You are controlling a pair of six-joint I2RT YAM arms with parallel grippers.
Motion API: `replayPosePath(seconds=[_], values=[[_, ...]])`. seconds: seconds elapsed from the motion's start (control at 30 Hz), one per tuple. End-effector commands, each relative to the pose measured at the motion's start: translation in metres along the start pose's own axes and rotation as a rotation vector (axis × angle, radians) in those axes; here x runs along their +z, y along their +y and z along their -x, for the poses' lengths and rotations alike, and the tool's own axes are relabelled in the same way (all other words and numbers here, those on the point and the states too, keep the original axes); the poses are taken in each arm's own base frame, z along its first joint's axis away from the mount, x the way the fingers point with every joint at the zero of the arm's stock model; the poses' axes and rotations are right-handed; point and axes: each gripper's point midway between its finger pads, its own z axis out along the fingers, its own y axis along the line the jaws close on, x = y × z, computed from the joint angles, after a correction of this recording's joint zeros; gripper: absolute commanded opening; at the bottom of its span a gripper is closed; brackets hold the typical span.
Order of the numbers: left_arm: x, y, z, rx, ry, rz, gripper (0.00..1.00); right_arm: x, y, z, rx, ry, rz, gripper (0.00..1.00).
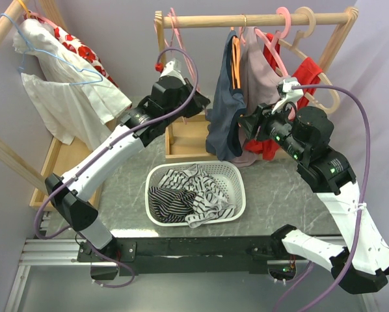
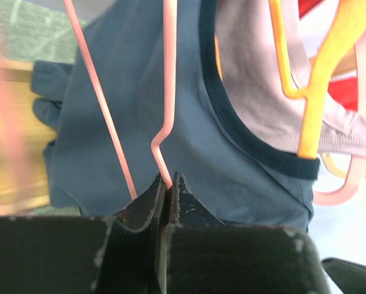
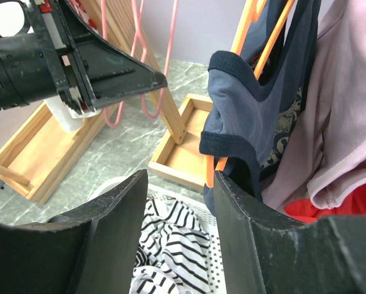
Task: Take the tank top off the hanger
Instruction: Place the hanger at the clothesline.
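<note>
Left claw, arm outstretched, pinches the pink hanger; right claw gapes beside the tank top.

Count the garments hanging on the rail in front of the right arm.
3: blue tank top leftmost, mauve top in the middle, red garment rightmost, partly hidden. Others may hang behind them.

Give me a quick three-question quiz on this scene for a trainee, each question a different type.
1. True or false: the left gripper is shut on a pink hanger.
2. What lies in the basket? A: a red shirt. B: striped clothes. C: shoes.
3. Fill in: the navy tank top hangs on an ___ hanger.
Key: 1 true; 2 B; 3 orange.
</note>
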Motion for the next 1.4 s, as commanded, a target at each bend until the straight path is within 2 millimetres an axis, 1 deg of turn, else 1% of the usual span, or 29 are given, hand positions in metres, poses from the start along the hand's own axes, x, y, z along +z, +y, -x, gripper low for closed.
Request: replayPosePath(seconds=[0.0, 0.13, 0.2, 0.3, 0.33, 0.4, 0.47, 0.5, 0.53, 0.57, 0.6, 0.63, 0.67, 0.73, 0.77, 0.83, 0.87, 0.9, 0.93, 1.0, 1.03, 1.1, 1.13, 1.2, 1.23, 1.27, 1.3, 1.33, 1.37], values=[[-0.001, -0.026, 0.003, 0.019, 0.009, -0.082, 0.01, 0.000, 0.002, 0.016, 0.005, -0.054, 0.006, 0.55], [0.001, -0.016, -0.010, 0.002, 0.042, -0.070, 0.01, 0.001, 0.002, 0.016, 0.001, -0.053, 0.008, 0.55], [-0.001, -0.009, -0.017, -0.002, 0.055, -0.067, 0.01, 0.001, 0.000, 0.016, 0.000, -0.053, 0.001, 0.55], [-0.007, -0.002, -0.021, -0.009, 0.056, -0.060, 0.01, 0.001, 0.000, 0.016, 0.001, -0.052, -0.001, 0.55], [-0.010, -0.003, -0.021, -0.009, 0.053, -0.073, 0.02, 0.001, 0.000, 0.016, 0.001, -0.054, -0.002, 0.55], [-0.016, -0.002, -0.023, -0.006, 0.056, -0.087, 0.13, -0.001, -0.002, 0.019, 0.005, -0.066, -0.014, 0.56], [-0.021, -0.004, -0.023, 0.004, 0.050, -0.108, 0.18, -0.004, -0.008, 0.025, 0.015, -0.093, -0.048, 0.56], [-0.026, -0.003, -0.023, 0.008, 0.048, -0.115, 0.23, -0.006, -0.009, 0.027, 0.016, -0.103, -0.056, 0.56], [-0.028, -0.003, -0.023, 0.022, 0.046, -0.126, 0.35, -0.009, -0.008, 0.032, 0.009, -0.119, -0.051, 0.56], [-0.034, -0.006, -0.020, 0.030, 0.031, -0.153, 0.37, -0.008, -0.007, 0.034, 0.004, -0.120, -0.049, 0.56], [-0.037, -0.008, -0.019, 0.039, 0.025, -0.166, 0.39, -0.011, -0.007, 0.040, -0.006, -0.135, -0.048, 0.56], [-0.040, -0.008, -0.018, 0.051, 0.019, -0.179, 0.46, -0.011, -0.006, 0.041, -0.013, -0.133, -0.046, 0.57], [-0.046, -0.010, -0.016, 0.056, 0.005, -0.196, 0.51, -0.006, -0.004, 0.040, -0.020, -0.121, -0.036, 0.57], [-0.050, -0.010, -0.014, 0.081, -0.007, -0.204, 0.60, -0.006, -0.004, 0.048, -0.032, -0.130, -0.038, 0.58], [-0.055, -0.010, -0.012, 0.090, -0.015, -0.207, 0.61, -0.001, -0.005, 0.047, -0.034, -0.123, -0.048, 0.58], [-0.060, -0.011, -0.010, 0.108, -0.025, -0.215, 0.66, 0.002, -0.007, 0.054, -0.047, -0.136, -0.061, 0.59], [-0.063, -0.010, -0.010, 0.110, -0.028, -0.216, 0.67, 0.008, -0.008, 0.053, -0.053, -0.128, -0.067, 0.61], [-0.067, -0.013, -0.009, 0.117, -0.036, -0.232, 0.68, 0.009, -0.009, 0.058, -0.063, -0.134, -0.071, 0.63], [-0.069, -0.014, -0.010, 0.120, -0.035, -0.244, 0.69, 0.019, -0.011, 0.054, -0.069, -0.113, -0.080, 0.63], [-0.076, -0.016, -0.012, 0.131, -0.032, -0.270, 0.69, 0.025, -0.010, 0.057, -0.076, -0.108, -0.078, 0.64], [-0.079, -0.018, -0.014, 0.138, -0.029, -0.282, 0.69, 0.035, -0.010, 0.053, -0.079, -0.085, -0.076, 0.64], [-0.087, -0.018, -0.016, 0.163, -0.037, -0.295, 0.69, 0.042, -0.011, 0.053, -0.078, -0.081, -0.080, 0.65], [-0.091, -0.019, -0.018, 0.170, -0.037, -0.300, 0.69, 0.050, -0.013, 0.050, -0.079, -0.070, -0.091, 0.65], [-0.100, -0.018, -0.020, 0.179, -0.059, -0.309, 0.70, 0.056, -0.019, 0.048, -0.093, -0.067, -0.117, 0.66], [-0.103, -0.020, -0.019, 0.175, -0.078, -0.328, 0.70, 0.063, -0.021, 0.046, -0.097, -0.062, -0.128, 0.69], [-0.106, -0.015, -0.023, 0.175, -0.077, -0.331, 0.70, 0.066, -0.023, 0.046, -0.109, -0.061, -0.139, 0.70], [-0.109, -0.016, -0.025, 0.183, -0.077, -0.338, 0.70, 0.069, -0.024, 0.047, -0.116, -0.060, -0.144, 0.70], [-0.110, -0.012, -0.026, 0.188, -0.084, -0.321, 0.70, 0.075, -0.028, 0.043, -0.120, -0.043, -0.159, 0.70], [-0.115, -0.012, -0.026, 0.194, -0.090, -0.325, 0.70, 0.076, -0.029, 0.046, -0.128, -0.046, -0.168, 0.70]])
